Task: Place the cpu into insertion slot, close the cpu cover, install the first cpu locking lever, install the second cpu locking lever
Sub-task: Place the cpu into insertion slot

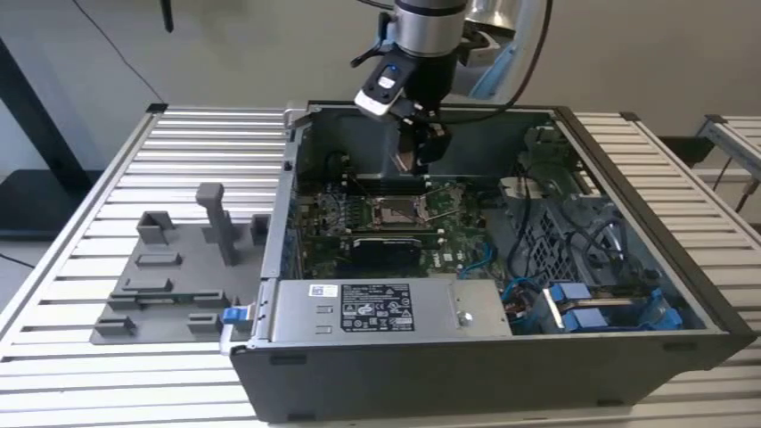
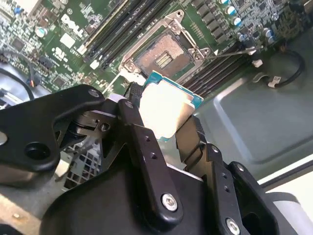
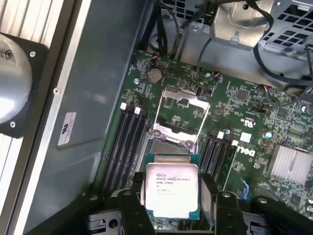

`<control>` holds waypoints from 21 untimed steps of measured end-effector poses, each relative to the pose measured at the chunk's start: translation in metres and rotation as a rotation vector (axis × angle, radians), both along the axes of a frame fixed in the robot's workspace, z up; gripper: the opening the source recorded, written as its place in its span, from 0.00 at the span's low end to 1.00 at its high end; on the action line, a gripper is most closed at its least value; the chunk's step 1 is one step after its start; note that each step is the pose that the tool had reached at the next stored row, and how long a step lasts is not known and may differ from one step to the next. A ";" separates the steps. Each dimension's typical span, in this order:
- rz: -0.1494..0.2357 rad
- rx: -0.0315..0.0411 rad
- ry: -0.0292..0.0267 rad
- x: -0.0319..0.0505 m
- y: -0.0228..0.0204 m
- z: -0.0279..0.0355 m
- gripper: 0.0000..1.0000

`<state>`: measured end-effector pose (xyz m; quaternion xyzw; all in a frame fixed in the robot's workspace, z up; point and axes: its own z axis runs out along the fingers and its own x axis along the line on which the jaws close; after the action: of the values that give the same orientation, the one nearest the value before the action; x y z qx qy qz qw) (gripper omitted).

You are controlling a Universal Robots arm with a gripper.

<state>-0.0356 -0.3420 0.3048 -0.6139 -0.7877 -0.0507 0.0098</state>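
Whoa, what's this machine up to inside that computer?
A robot arm has its jaws shut on the cpu, a small silver chip, and holds it above the motherboard inside an open computer case. The insertion slot is uncovered and empty, so the chip is not yet seated.

The cpu point(image 3: 172, 188) has a smooth, shiny metal face. The insertion slot point(image 2: 164, 55) has a silvery metal rim. The gripper point(image 2: 162, 113) looks matt black.
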 end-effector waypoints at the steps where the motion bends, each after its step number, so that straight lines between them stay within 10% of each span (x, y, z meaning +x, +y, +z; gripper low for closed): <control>1: -0.015 0.0000 0.0009 0.0000 0.0000 -0.0007 0.54; 21: -0.232 0.0001 0.0169 -0.0002 0.0002 -0.0147 0.54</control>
<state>-0.0358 -0.3418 0.2901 -0.7015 -0.7111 -0.0464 0.0105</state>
